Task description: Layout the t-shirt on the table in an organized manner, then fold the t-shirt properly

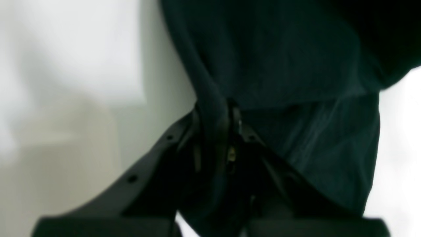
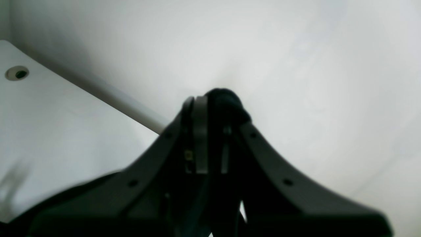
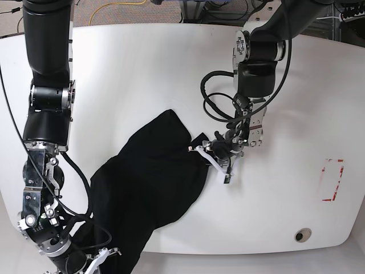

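Where grippers (image 3: 206,149) pinch, soft black t-shirt (image 3: 149,182) bunches

floor: grey carpet (image 3: 142,11) beyond the far edge; cables: yellow cord (image 3: 122,7) and dark leads lying there

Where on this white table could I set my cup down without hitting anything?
Bare table lies behind the t-shirt, and on the side between the red tape rectangle and the round hole. The middle is crowded: shirt, left claw pinching it.
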Controlling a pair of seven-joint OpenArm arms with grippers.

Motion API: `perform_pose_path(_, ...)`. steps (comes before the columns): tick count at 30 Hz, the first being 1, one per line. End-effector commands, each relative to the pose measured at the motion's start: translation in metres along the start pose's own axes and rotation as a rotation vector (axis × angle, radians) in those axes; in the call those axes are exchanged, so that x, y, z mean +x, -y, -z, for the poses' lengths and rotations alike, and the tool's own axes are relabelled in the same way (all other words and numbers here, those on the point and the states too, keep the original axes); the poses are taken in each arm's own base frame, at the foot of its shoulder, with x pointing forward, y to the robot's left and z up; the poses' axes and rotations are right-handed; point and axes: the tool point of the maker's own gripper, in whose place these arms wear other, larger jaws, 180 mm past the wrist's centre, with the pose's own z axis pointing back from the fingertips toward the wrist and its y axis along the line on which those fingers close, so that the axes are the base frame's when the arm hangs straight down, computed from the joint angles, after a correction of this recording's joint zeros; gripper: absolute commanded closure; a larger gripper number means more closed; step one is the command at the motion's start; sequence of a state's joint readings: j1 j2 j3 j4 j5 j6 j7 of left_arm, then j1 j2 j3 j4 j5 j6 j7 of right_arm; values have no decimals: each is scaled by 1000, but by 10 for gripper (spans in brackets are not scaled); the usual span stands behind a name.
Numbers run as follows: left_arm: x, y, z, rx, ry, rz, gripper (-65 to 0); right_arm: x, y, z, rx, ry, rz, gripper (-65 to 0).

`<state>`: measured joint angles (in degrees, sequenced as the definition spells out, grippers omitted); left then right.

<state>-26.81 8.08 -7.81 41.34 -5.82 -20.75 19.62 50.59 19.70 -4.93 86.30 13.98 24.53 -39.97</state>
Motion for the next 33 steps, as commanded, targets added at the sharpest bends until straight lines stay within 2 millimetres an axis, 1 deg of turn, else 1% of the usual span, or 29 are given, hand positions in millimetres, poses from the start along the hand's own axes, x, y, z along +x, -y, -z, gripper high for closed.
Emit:
perform_pose_path(1, 46, -6, -10, 34, 101, 45, 0, 39, 8, -10, -23, 112, -25, 0)
perform_pose_path(3, 49, -8, -17, 42, 125, 56, 0, 42, 6, -14, -25, 123, -42, 0)
perform_pose_path(4, 54, -8, -22, 45, 147, 65, 0, 44, 4, -17, -24, 131, -49, 0)
perform_pose_path(7, 80, -10, -39, 63, 219, 110, 0, 50, 0, -23, -24, 154, -67, 0)
perform_pose_path(11, 103, -15, -64, 95, 258, 170, 0, 55, -4, -28, -22, 170, -80, 0)
perform_pose_path(14, 129, -16, -89, 123, 325, 227, 0, 55, -4, -28, -23, 171, -81, 0)
perform_pose_path(15, 139, -16, -101, 137, 355, 253, 0, 55, -4, -28, -23, 171, -82, 0)
perform_pose_path(16, 143, -15, -106, 142, 367, 265, 0, 54, -4, -28, -23, 169, -81, 0)
perform_pose_path(18, 161, -15, -128, 169, 407, 315, 0, 53, -3, -27, -23, 165, -79, 0)
perform_pose_path(19, 167, -15, -136, 181, 419, 334, 0, 50, -3, -26, -23, 157, -76, 0)
perform_pose_path(20, 176, -16, -148, 199, 437, 361, 0, 46, -2, -24, -23, 146, -70, 0)
perform_pose_path(25, 206, -12, -190, 260, 501, 457, 0, 30, 3, -15, -22, 99, -43, 0)
perform_pose_path(27, 223, -11, -209, 290, 540, 485, 0, 22, 5, -11, -21, 77, -29, 0)
perform_pose_path(28, 233, -12, -220, 312, 560, 494, 0, 19, 7, -9, -22, 66, -22, 0)
perform_pose_path(31, 255, -21, -248, 376, 593, 497, 0, 20, 13, -4, -28, 59, -10, 0)
perform_pose_path(32, 261, -23, -254, 391, 600, 497, 0, 19, 15, -3, -29, 55, -6, 0)
perform_pose_path(33, 272, -26, -265, 415, 610, 499, 0, 18, 17, 0, -29, 47, 0, 0)
